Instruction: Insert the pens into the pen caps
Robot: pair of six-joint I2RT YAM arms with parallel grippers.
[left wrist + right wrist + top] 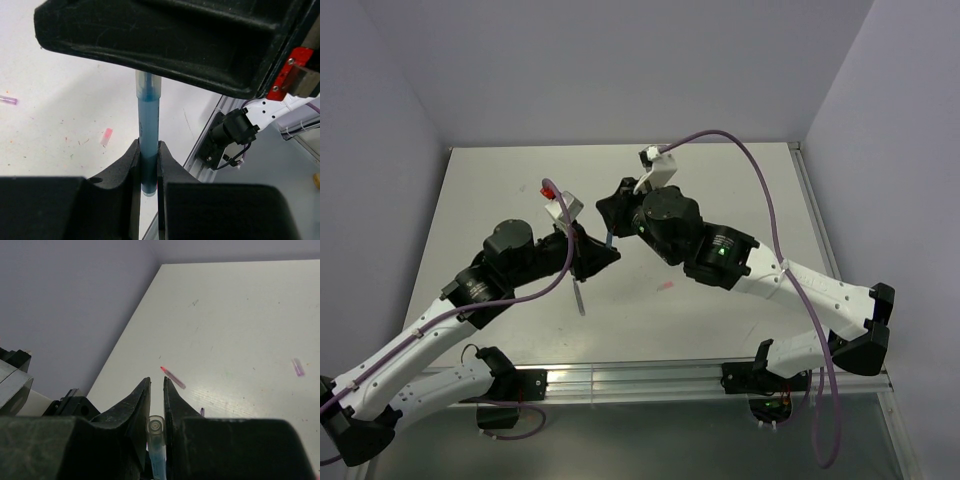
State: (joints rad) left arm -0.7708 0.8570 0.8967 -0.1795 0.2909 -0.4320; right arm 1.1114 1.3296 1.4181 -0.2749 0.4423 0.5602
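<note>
My left gripper (600,254) is shut on the blue pen (148,125) and holds it above the table; in the left wrist view (148,150) the pen stands between the fingers. The pen's far end sits inside the pale grey cap (147,85). My right gripper (614,216) is shut on that cap (156,428), seen in the right wrist view (156,387) with the blue pen (160,462) below it. A pinkish-red cap (666,286) lies on the table, also in the left wrist view (106,136). A thin pen with a red tip (172,377) lies flat.
A thin dark grey pen (579,298) lies on the table below the grippers. A small purplish stub (298,367) lies apart, also showing in the left wrist view (7,100). The metal rail (640,380) runs along the near edge. Grey walls enclose the white table (740,190).
</note>
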